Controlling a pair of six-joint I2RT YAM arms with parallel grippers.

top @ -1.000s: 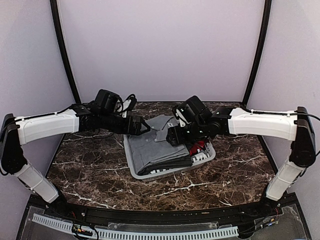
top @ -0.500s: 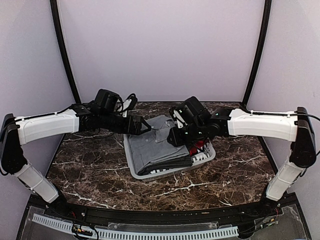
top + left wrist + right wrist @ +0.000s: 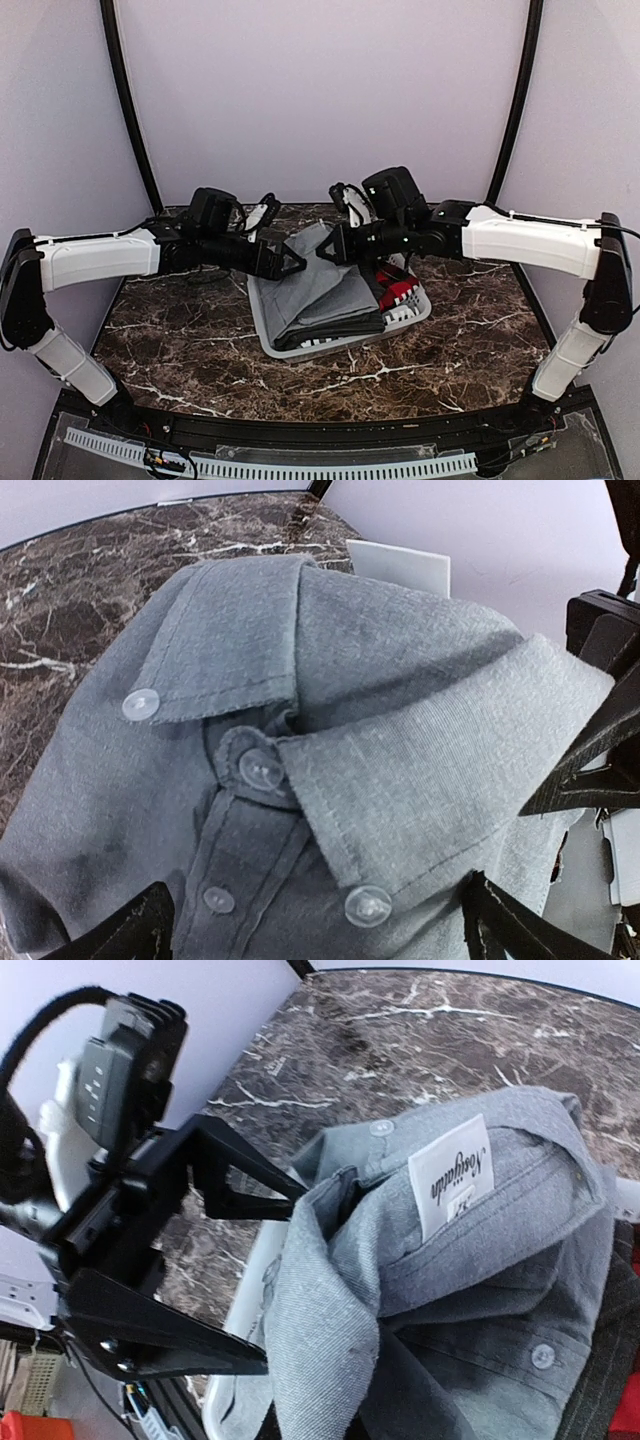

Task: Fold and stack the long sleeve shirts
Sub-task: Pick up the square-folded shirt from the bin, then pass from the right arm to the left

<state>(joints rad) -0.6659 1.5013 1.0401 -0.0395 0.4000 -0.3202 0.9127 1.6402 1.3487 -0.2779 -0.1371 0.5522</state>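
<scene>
**A:** What do you have, front to back?

**B:** Marble table [image 3: 200, 350] first, then the basket [image 3: 262, 325] at its middle. Dark cloth [image 3: 340, 328] lies along the basket's near side and red cloth [image 3: 402, 292] sits at its right end. The grey shirt [image 3: 318, 290] lies on top of the dark cloth. Most of it is in the basket, and its collar [image 3: 420, 780] end is raised at the far side.

**A:** And the grippers?

**B:** My right gripper [image 3: 335, 245] is clamped on the shirt at the neck, close to the label [image 3: 452, 1175]. My left gripper [image 3: 290, 262] hovers just beside the collar, jaws wide apart and gripping nothing.

**A:** Which step is this?

**B:** I'd call it drawing a shirt out of the basket. I see nothing folded or stacked.

**A:** What comes next?

**B:** I reckon the left gripper should close on the collar or shoulder opposite my right. Then both arms lift together and carry the shirt to bare table to spread it. The sleeves are hidden from me, so they may drag the dark cloth along.
</scene>
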